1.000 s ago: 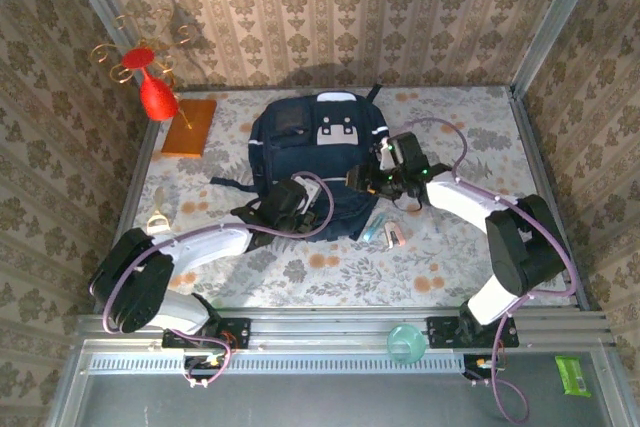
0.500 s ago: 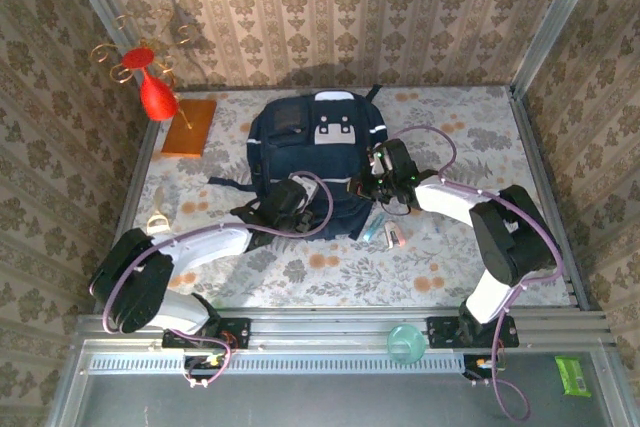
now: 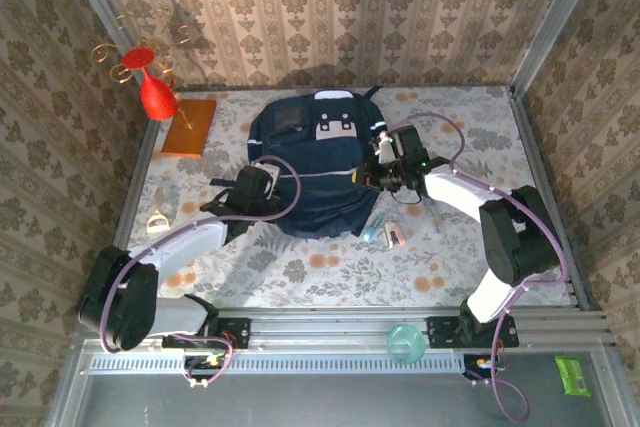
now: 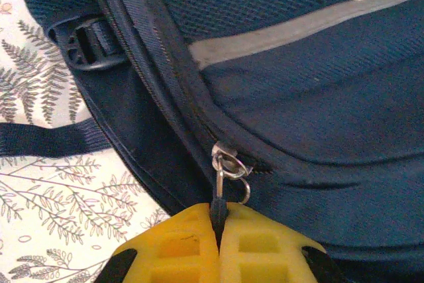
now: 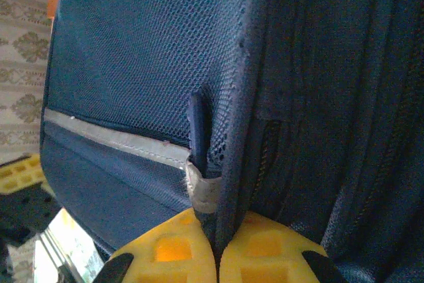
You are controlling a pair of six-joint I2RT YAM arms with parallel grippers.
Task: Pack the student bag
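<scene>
1. The backpack (image 3: 315, 162) lies mid-counter (image 3: 300, 269), toward the back. The left end effector (image 4: 217, 220) is clamped on its zipper pull (image 4: 219, 187), and the right end effector (image 5: 215, 233) is closed, pinching a side seam (image 5: 228, 130).
2. Risk — the thin pull could slip from the pads, or the zipper could jam on slack fabric.
3. A floral cloth (image 3: 440, 257) covers the counter; patterned wallpaper (image 3: 330, 17) encloses it.

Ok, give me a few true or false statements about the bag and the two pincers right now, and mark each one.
1. The left pincer is shut on the bag's zip pull. True.
2. The right pincer hangs open, holding nothing. False: it is shut on the bag's side edge.
3. The bag lies on the table. True.
4. The orange board lies right of the bag. False: it lies to the bag's left.
</scene>
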